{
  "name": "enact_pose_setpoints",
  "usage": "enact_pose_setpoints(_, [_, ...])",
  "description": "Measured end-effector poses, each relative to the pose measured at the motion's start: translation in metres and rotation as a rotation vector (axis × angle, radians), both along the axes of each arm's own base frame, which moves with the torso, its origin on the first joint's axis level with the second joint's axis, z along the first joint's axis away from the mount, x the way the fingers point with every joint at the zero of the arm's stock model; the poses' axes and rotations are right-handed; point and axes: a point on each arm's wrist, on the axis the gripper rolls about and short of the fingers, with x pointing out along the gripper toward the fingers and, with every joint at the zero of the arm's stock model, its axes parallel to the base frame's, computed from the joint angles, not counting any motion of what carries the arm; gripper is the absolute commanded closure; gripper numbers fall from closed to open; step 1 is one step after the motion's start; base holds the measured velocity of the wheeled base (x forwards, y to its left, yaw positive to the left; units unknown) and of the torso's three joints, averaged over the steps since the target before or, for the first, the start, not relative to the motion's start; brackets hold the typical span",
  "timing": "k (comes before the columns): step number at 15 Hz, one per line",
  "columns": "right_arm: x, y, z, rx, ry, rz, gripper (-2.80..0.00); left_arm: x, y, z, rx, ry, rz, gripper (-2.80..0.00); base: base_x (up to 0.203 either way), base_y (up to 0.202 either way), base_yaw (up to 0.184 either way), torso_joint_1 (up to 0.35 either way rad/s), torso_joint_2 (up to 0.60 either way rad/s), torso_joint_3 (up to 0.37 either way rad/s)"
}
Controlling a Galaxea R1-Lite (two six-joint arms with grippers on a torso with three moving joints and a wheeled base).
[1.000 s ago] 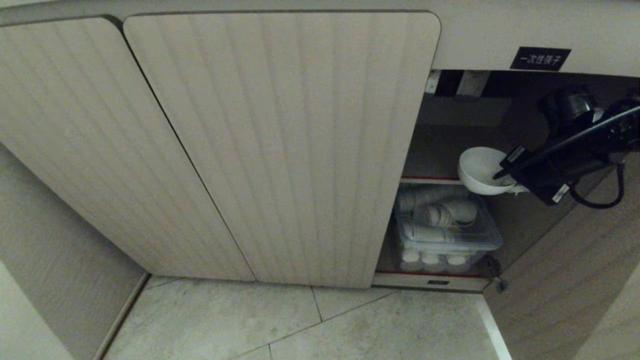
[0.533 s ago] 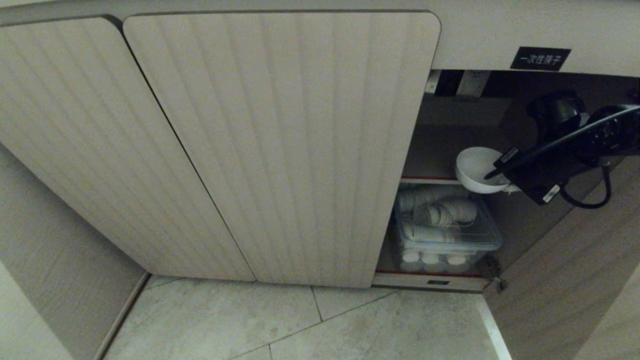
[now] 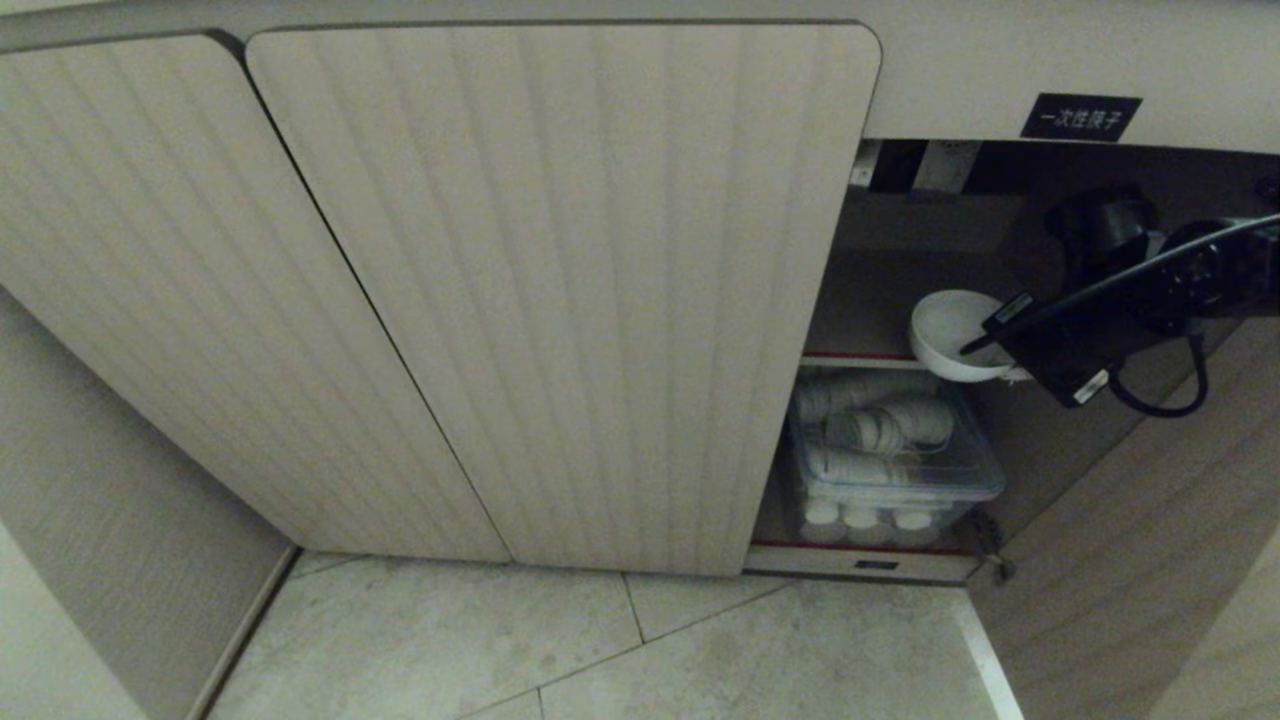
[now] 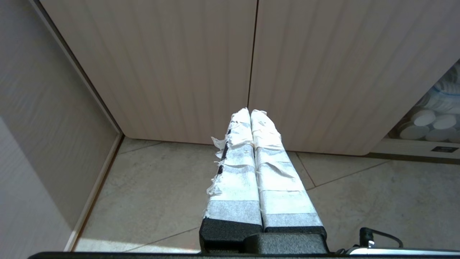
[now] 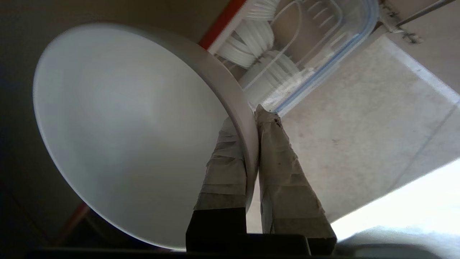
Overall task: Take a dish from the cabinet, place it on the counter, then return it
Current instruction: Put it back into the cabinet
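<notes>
— Head view, open cabinet (image 3: 560,300): which step is this?

— Carrying the dish (image 3: 945,335), I judge, though out or back in I cannot tell. My right gripper (image 3: 985,345) is clamped on its rim, one finger inside the bowl, one outside. The dish hangs at the upper shelf's (image 3: 860,358) red front edge, above the clear box of paper cups (image 3: 890,450).

— And the next move?

— Keeping it level, clear of that edge. My right arm reaches in from the right, wrist angled down; my left gripper (image 4: 250,111) hangs closed and empty over the floor.
</notes>
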Motion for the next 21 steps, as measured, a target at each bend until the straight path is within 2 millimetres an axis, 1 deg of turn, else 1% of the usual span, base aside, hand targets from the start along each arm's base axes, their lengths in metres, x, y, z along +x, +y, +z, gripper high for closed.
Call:
enact_pose_setpoints(10, [0.010,0.002,0.000,0.076,-0.049,-0.060,0.00,0.000,0.000,0.000,0.000,0.000,0.000,0.00,0.000,0.000,0.000,0.000,0.00,0.000])
enact_pose_setpoints(16, [0.015,0.002,-0.003,0.094,-0.062,-0.077,0.00,0.000,0.000,0.000,0.000,0.000,0.001,0.00,0.000,0.000,0.000,0.000,0.00,0.000])
enact_pose_setpoints(21, [0.020,0.009,-0.008,0.079,-0.073,-0.077,0.00,0.000,0.000,0.000,0.000,0.000,0.000,0.00,0.000,0.000,0.000,0.000,0.00,0.000])
